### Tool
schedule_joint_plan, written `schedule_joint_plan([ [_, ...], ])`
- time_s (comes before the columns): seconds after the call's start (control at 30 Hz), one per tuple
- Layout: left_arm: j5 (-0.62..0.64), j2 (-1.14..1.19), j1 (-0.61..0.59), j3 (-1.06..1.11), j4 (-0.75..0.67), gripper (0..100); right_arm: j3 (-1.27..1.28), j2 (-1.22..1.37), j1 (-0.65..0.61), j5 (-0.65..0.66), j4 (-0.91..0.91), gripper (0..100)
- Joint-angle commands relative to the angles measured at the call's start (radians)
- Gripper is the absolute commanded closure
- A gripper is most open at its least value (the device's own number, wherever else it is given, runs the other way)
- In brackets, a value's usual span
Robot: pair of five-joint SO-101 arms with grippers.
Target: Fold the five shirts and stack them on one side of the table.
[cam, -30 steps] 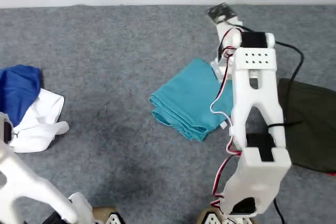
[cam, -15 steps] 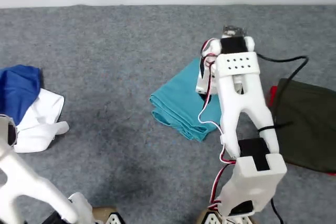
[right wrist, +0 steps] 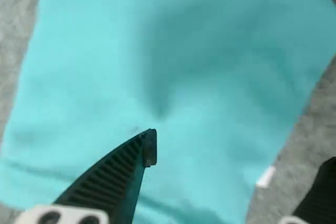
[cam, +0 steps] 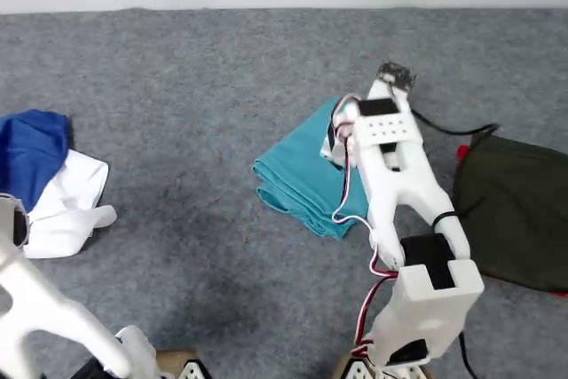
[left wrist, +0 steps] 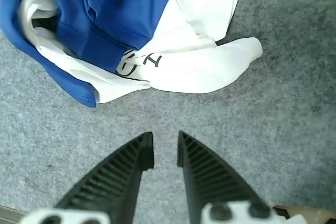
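Hovering right gripper (right wrist: 236, 163): hangs just over the teal shirt with its jaws spread wide and nothing between them. One ribbed black finger (right wrist: 131, 161) is above the middle of the cloth. The other is past the shirt's edge, over the table.
Teal shirt (cam: 297, 175): folded into a flat rectangle near the middle of the table, a little toward the right edge. Layered folds show along its near side, and a small white tag (right wrist: 266, 177) sits at one edge.
Right arm (cam: 417, 219): white, reaching from the near edge out over the right part of the teal shirt.
Dark green shirt (cam: 515, 215): lies flat at the table's right edge, apart from the teal one. A bit of red cloth (cam: 461, 152) shows at its far left corner.
Blue shirt (cam: 31, 153): bunched at the left edge, lying partly on the white shirt.
White shirt (cam: 67, 206): crumpled under and beside the blue one.
Left gripper (left wrist: 164, 150): above bare table near the white shirt, with a narrow gap between the tips and nothing held.
Table (cam: 177, 86): covered in grey felt-like cloth.
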Motion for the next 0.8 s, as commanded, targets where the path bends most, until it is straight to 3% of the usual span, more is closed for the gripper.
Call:
schedule_joint_plan([
  [0.0, -0.002, -0.012, 0.005, -0.004, 0.015, 92, 0.104, -0.008, -0.013, -0.011, -0.182, 55.3],
  [0.17, -0.002, -0.012, 0.005, -0.004, 0.015, 92, 0.138, 0.11, -0.012, -0.009, -0.259, 59.1],
  [0.43, -0.002, -0.02, 0.005, -0.002, 0.015, 92, 0.02, 0.171, -0.007, -0.005, -0.159, 99.8],
  [0.5, -0.002, -0.021, 0.005, -0.002, 0.017, 92, 0.012, 0.174, -0.007, -0.005, -0.128, 95.5],
  [0.77, -0.002, -0.021, 0.003, -0.002, 0.017, 92, -0.17, 0.173, 0.004, 0.127, 0.137, 99.1],
])
